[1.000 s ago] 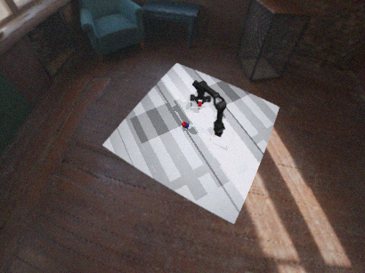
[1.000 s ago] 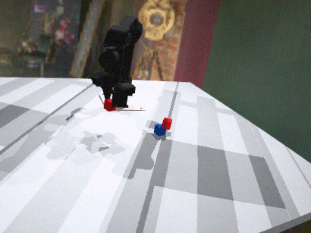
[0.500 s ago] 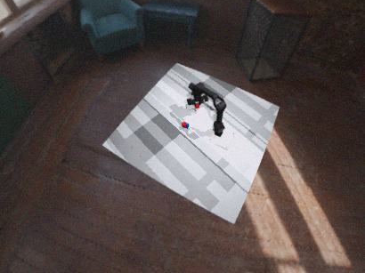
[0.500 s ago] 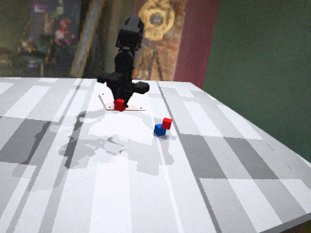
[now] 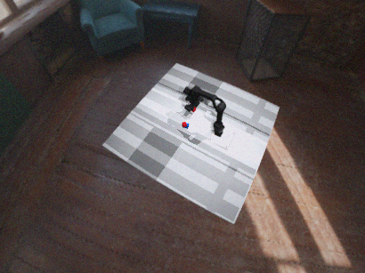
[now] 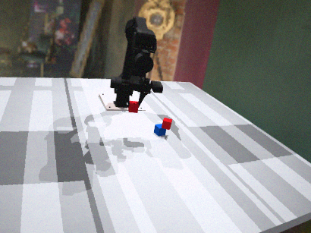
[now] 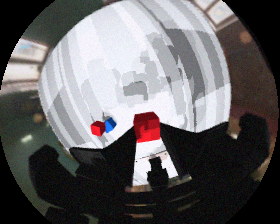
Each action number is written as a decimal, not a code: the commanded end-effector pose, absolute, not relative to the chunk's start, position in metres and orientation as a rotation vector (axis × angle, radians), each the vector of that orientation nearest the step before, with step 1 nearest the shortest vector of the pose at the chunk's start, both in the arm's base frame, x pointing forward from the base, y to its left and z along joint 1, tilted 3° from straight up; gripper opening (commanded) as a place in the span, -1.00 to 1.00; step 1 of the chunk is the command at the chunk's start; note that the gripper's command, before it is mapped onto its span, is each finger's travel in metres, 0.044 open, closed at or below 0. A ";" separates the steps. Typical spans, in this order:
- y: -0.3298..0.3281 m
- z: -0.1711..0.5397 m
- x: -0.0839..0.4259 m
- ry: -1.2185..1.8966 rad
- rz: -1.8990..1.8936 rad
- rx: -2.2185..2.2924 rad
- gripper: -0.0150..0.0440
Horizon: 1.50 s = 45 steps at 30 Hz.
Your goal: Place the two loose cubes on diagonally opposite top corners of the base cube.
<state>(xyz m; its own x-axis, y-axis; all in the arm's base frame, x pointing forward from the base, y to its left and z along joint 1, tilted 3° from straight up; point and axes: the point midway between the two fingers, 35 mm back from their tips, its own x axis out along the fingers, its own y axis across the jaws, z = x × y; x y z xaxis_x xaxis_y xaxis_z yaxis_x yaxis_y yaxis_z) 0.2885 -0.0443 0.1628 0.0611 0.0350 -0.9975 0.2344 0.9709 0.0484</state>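
Observation:
The blue base cube [image 5: 187, 125] [image 6: 159, 130] [image 7: 110, 125] rests on the table. One red cube [image 5: 184, 124] [image 6: 167, 123] [image 7: 97, 128] sits on top of it, offset over one corner and looking level. My gripper [image 5: 193, 109] [image 6: 134, 105] [image 7: 146, 126] is shut on the other red cube [image 6: 133, 108] [image 7: 146, 125]. It holds this cube above the table, apart from the stack and on the robot-base side of it in the exterior view. The top of the blue cube is partly hidden by the red cube on it.
The table [image 5: 196, 199] [image 6: 212, 196] has a patterned grey and white top with shadows across it. The arm's base [image 5: 218, 129] stands on it. An armchair [image 5: 113, 23] and a wire-sided cabinet [image 5: 269, 39] stand beyond the table.

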 end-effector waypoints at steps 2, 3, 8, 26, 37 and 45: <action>-0.030 0.163 0.289 1.508 -0.038 0.093 -0.14; -0.027 0.163 0.289 1.508 -0.013 0.066 -0.14; -0.010 0.162 0.288 1.504 0.115 -0.067 -0.14; 0.047 0.161 0.280 1.421 0.571 -0.545 -0.14; 0.070 0.160 0.274 1.356 0.757 -0.742 -0.14; 0.070 0.140 0.274 1.355 0.761 -0.746 -0.14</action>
<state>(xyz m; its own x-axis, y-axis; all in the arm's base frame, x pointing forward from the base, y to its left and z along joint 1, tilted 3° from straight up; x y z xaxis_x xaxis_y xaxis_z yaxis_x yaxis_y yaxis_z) 0.2751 0.0706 0.1488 0.0674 0.0485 -0.9965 -0.8245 0.5652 -0.0282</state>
